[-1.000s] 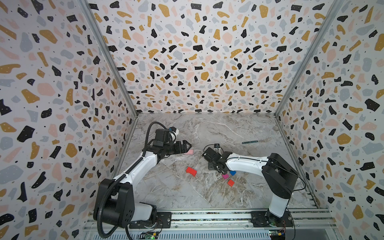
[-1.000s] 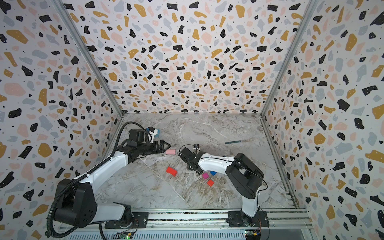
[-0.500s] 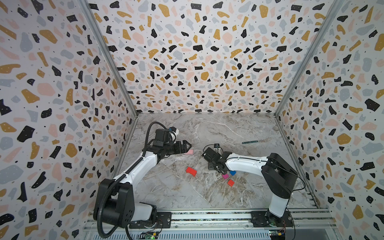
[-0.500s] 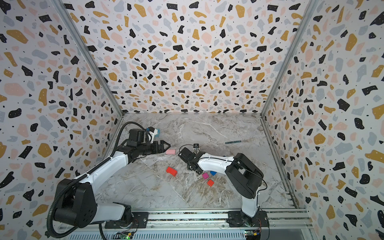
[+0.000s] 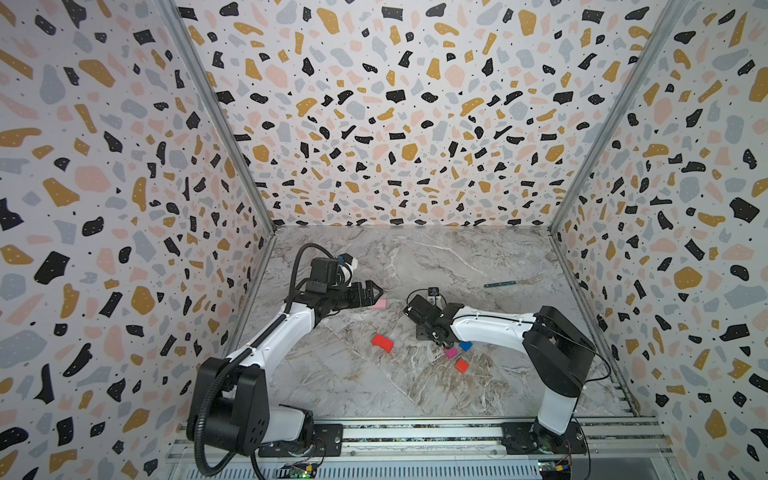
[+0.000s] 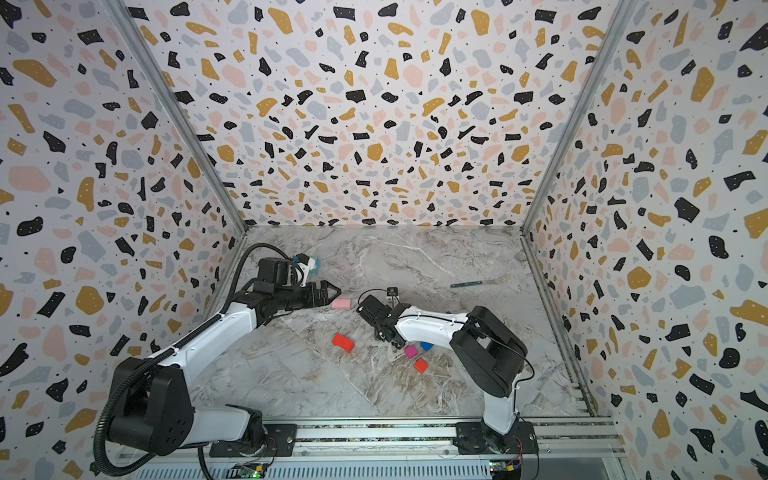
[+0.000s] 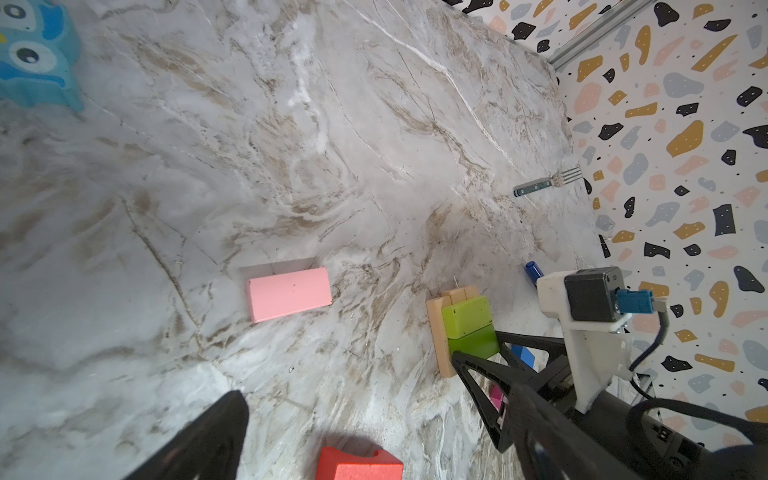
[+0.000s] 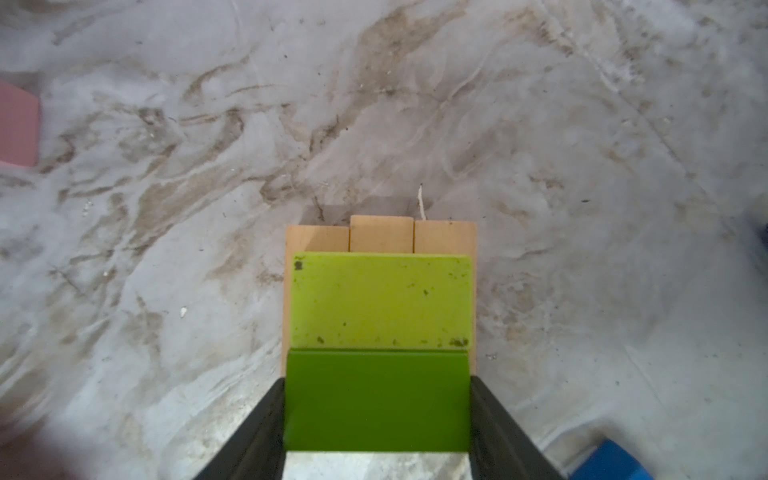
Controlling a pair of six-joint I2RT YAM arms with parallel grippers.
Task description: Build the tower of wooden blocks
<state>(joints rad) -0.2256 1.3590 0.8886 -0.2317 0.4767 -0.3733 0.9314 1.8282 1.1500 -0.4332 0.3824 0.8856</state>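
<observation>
Right pincer (image 8: 377,382) clamps a green block (image 8: 376,405) over tan blocks (image 8: 380,235), pink block (image 5: 379,304) at nine o'clock. Left pincer (image 7: 345,376) gapes, empty.

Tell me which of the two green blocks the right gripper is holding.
The darker green block: the fingers of the right gripper clamp its ends. The lighter green block lies free beside it on the tan blocks.

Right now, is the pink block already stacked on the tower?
No, the pink block lies flat on the table, apart from the tower.
</observation>
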